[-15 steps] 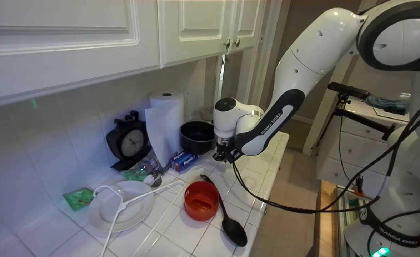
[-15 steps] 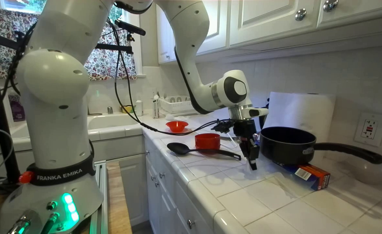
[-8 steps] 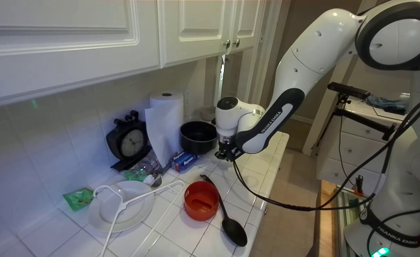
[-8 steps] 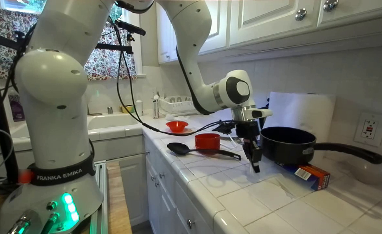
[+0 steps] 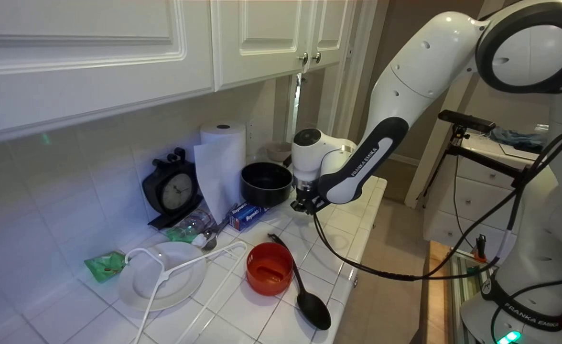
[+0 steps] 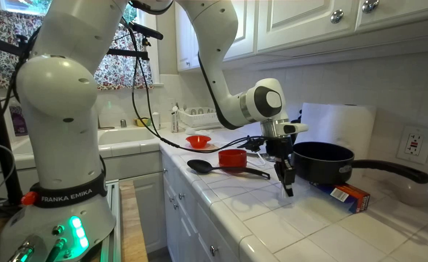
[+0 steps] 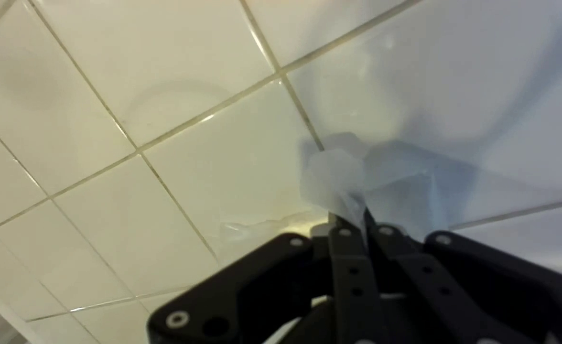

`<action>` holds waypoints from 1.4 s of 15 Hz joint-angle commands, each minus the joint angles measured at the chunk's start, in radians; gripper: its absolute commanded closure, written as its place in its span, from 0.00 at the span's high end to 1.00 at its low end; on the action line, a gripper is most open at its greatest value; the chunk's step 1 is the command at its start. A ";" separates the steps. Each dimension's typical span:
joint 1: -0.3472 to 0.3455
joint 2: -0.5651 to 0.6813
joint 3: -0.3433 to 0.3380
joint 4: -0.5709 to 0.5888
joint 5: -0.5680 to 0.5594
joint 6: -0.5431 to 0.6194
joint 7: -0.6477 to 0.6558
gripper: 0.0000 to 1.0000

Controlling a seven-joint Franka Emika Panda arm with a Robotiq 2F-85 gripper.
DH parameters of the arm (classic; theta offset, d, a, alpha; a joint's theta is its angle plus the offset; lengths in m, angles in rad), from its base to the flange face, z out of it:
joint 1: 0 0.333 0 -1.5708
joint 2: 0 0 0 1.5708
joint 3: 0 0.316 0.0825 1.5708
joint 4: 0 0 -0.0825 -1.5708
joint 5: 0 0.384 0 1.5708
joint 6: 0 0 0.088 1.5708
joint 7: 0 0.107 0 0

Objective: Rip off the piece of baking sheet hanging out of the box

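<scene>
The blue Reynolds box [image 5: 246, 216] lies on the tiled counter, partly under a black pot. In an exterior view its orange end [image 6: 360, 201] shows beside the pot's base. The thin translucent baking sheet [image 6: 314, 200] spreads over the tiles between box and gripper. My gripper [image 6: 287, 193] points down just above the counter, in front of the box. In the wrist view my gripper [image 7: 350, 215] is shut on a crumpled bit of the sheet [image 7: 336, 174], which sticks up between the fingertips. I cannot tell whether the sheet is still joined to the box.
The black pot [image 6: 323, 163] has a long handle reaching right. A paper towel roll [image 5: 223, 153] stands behind. A red cup [image 5: 269, 268], black spoon [image 5: 313, 308], white hanger [image 5: 165, 276] and plate [image 5: 130, 291] lie nearby. Wall cabinets [image 5: 262, 43] hang above.
My gripper has moved slightly away from the red cup along the counter, to the right in an exterior view. The sheet's crease near the box shows less clearly. The box has not moved.
</scene>
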 commanded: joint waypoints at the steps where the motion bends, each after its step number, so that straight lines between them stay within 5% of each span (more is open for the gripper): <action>1: -0.007 -0.034 -0.014 -0.037 -0.045 -0.013 0.048 0.03; 21: -0.050 -0.074 -0.084 -0.099 -0.114 -0.015 0.144 0.03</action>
